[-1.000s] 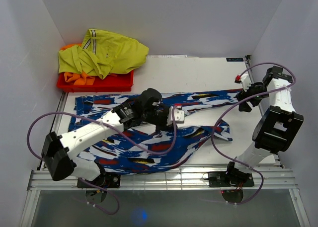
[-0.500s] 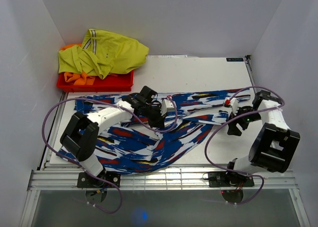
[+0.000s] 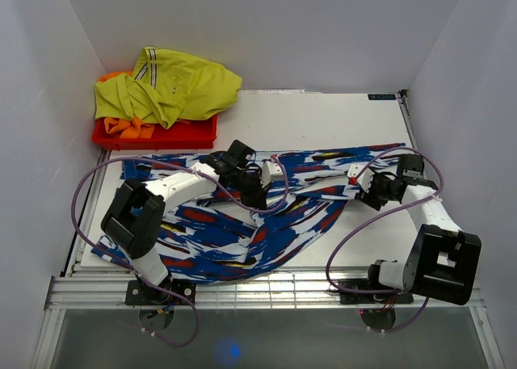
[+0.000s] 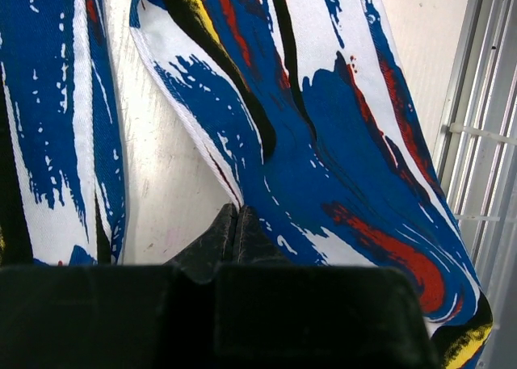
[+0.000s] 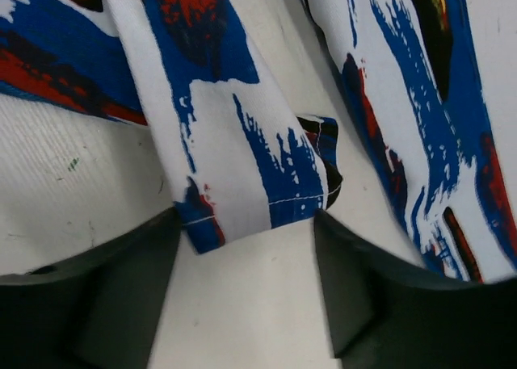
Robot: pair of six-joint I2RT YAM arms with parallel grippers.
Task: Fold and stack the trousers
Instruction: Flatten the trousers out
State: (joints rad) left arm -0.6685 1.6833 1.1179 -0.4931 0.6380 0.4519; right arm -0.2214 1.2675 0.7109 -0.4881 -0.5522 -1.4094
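Logging the top external view first. Item one, the trousers (image 3: 202, 224): I see them spread crumpled over the near half of the table (image 3: 323, 119), one leg stretching toward the table's right edge. Item two, the left gripper (image 3: 254, 195): low over the table's middle, on the trousers. Item three, the right gripper (image 3: 365, 193): down near the table's right side, at the end of a trouser leg. Item four, a yellow-green garment (image 3: 170, 86) heaped on an orange garment (image 3: 121, 127) in a red tray (image 3: 194, 133), at the table's far left corner.

Left wrist view. The trousers (image 4: 339, 143) lie in two strips with bare table (image 4: 161, 191) between them. I note the left gripper (image 4: 236, 220) pressed narrow, tips together, with a fold of the fabric's white edge running up into them, so I list it as pinching the trousers. A metal rail (image 4: 485, 143) lines the table's edge.

Right wrist view. The right gripper (image 5: 246, 224) stands wide, its dark fingers (image 5: 121, 288) apart. A hemmed end of the trousers (image 5: 234, 143) lies flat on the table (image 5: 81, 183) between them, unclamped.
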